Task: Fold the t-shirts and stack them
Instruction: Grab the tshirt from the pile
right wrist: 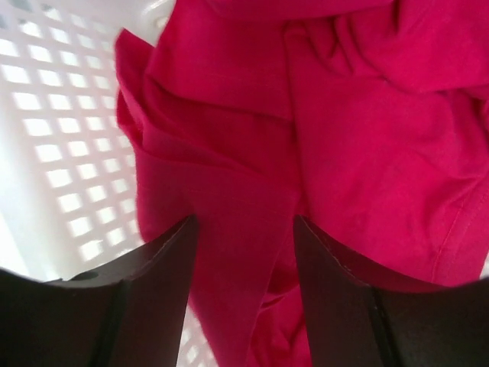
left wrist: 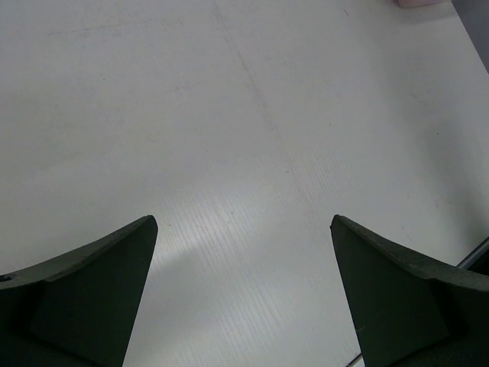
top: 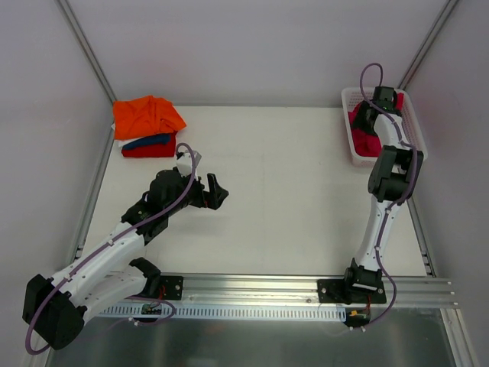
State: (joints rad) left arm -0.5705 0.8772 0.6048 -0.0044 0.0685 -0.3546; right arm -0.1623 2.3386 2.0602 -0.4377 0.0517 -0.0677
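Right gripper hovering in basket over pink shirt, jaws apart, probably not gripping yet. Left gripper hanging over table, jaws spread. Risk: snagging mesh or pinching bunched layers, dragging basket.

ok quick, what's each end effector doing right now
left end effector: open, holding nothing
right end effector: open above the pink t-shirt, no grip yet

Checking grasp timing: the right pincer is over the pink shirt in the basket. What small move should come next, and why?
Probably lower the right pincer slightly and close on the magenta shirt. Its jaws stand open over a fold, and the shirt lies crumpled in the white basket, not yet gripped.
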